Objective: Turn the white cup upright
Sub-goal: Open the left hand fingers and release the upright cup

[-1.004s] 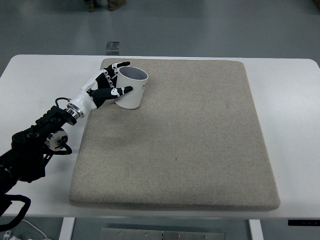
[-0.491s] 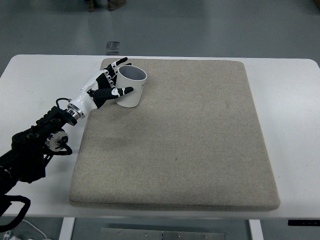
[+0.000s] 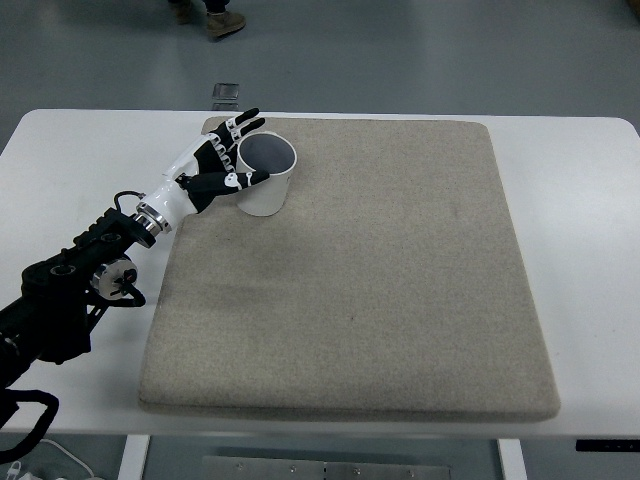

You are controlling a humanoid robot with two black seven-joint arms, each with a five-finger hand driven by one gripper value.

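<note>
Top view: the white cup [image 3: 265, 178] stands mouth-up at the felt mat's [image 3: 380, 280] 11 o'clock corner, the left hand [image 3: 213, 168] open around its side. Withdrawing unevenly could drag the cup over again.

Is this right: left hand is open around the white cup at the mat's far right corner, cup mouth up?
Not quite. The top view shows the left hand around the white cup, mouth up, but at the far left corner of the mat, not the right.
</note>
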